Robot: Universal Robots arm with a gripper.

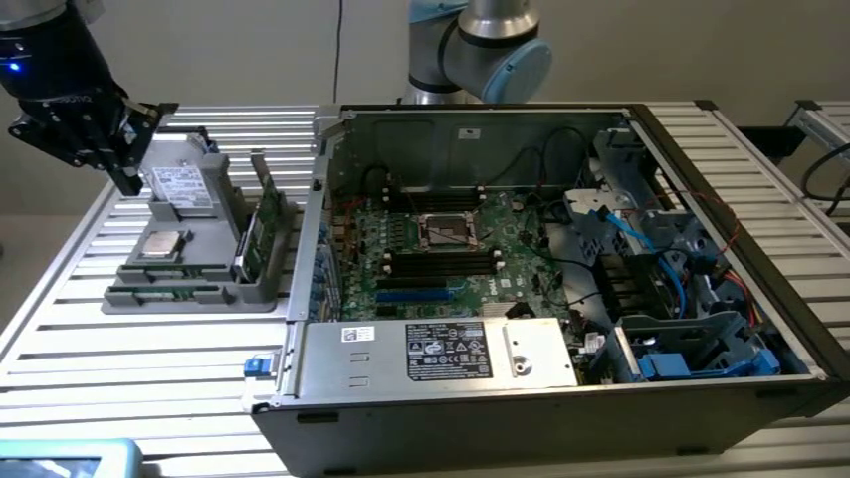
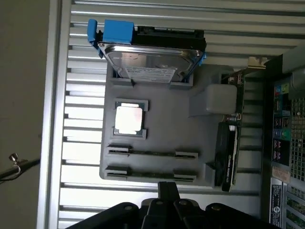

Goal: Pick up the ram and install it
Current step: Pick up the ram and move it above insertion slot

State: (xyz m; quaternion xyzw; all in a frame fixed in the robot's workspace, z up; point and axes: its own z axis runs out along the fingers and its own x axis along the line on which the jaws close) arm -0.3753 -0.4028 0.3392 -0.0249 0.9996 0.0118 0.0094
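The ram (image 2: pixel 152 153), apparently one of two strips, lies edge-up in the gray tray (image 2: pixel 171 129) at the exterior view's left, not yet lifted. Approach stage, seemingly: the claw (image 1: pixel 106 139) hovers at upper left, and it is shut, holding nothing. Grasping would demand alignment along the strip. Also seated: one hard drive (image 2: pixel 152 62), one processor (image 2: pixel 129 119), one expansion card (image 1: pixel 269 209).

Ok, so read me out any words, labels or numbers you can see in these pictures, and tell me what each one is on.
No text can be read; all the print is too small or blurred.
Large white label on the metal box in the computer case: unreadable.
Small white sticker beside it: unreadable.
Sticker on the case's inner wall: unreadable.
Label on the hard drive: unreadable.
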